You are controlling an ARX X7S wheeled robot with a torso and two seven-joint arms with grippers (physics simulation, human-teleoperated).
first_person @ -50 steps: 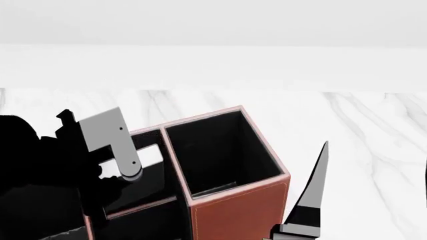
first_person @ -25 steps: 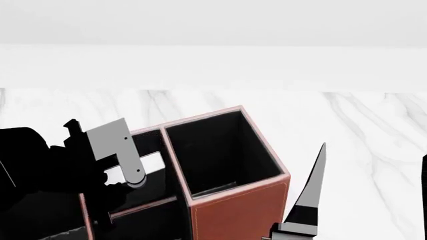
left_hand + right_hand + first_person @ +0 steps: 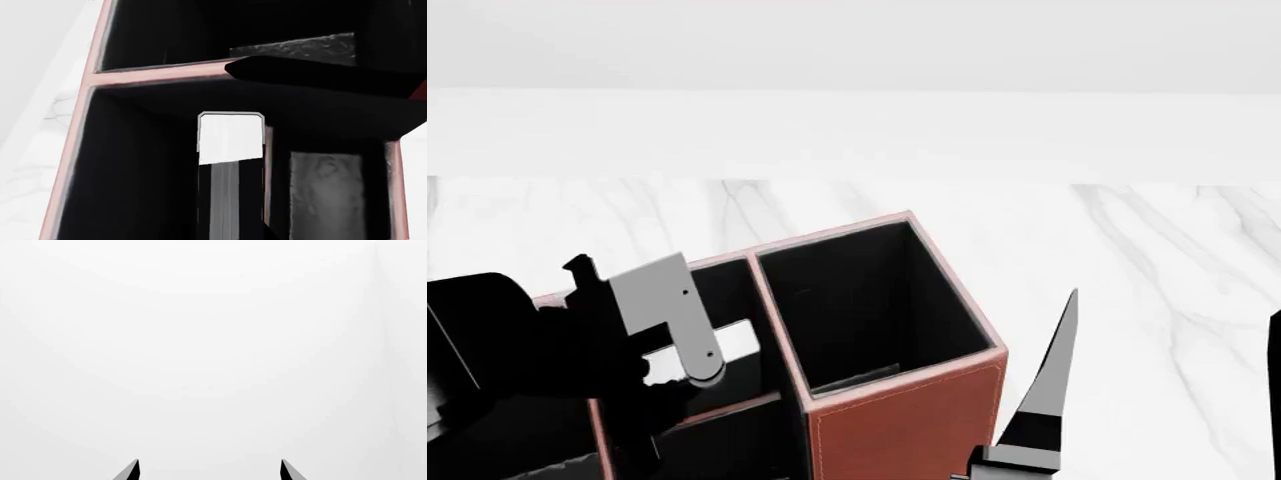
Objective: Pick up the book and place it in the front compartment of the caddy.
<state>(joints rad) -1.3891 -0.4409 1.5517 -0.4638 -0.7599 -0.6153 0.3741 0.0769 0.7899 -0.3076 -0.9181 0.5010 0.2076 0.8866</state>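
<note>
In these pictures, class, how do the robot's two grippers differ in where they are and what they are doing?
The left gripper hangs over the caddy, low among its compartments; the right gripper is beside the caddy, facing only blank white. The left gripper is holding the book upright and lowering it into a compartment, though its jaws are hidden; the right gripper is open and empty. The right one shows dark, pointed fingers.

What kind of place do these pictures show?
Probably a desk or counter in a simulated office: a white marble-patterned tabletop, a leather-look caddy for desk things, and a plain white wall behind.
</note>
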